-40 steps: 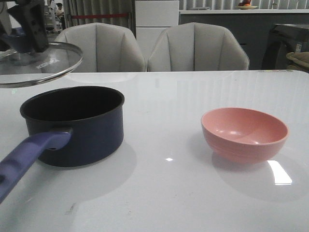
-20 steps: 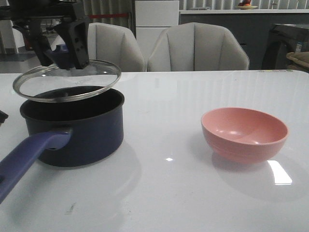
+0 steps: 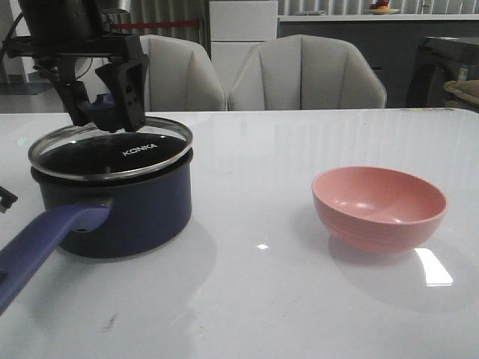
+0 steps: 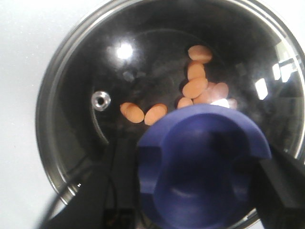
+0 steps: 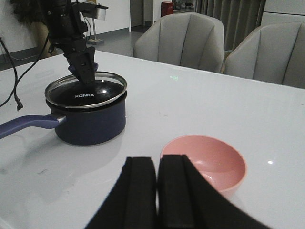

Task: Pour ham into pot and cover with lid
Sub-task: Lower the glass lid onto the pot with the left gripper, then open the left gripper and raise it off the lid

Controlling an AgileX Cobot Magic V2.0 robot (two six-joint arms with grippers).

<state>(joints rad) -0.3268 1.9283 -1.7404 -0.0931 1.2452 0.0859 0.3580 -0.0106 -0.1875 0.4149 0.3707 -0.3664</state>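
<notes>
The glass lid (image 3: 112, 146) with white "KONKA" lettering is held just above the rim of the dark navy pot (image 3: 127, 213), whose purple-blue handle (image 3: 45, 239) points toward the front left. My left gripper (image 3: 105, 105) stands over it, shut on the lid's blue knob (image 4: 205, 157). Through the glass, several orange-pink ham slices (image 4: 195, 86) lie on the pot's black bottom. My right gripper (image 5: 156, 164) is shut with nothing in it, hovering near the pink bowl (image 5: 209, 162); it does not appear in the front view.
The pink bowl (image 3: 379, 206) sits at the right of the white table and looks to hold nothing. Two grey chairs (image 3: 307, 71) stand behind the table's far edge. A black cable (image 5: 14, 95) hangs left of the pot.
The left gripper carried the lid from the upper left, rightward and down, and the lid is now just above the pot's rim. The bowl has not moved.
</notes>
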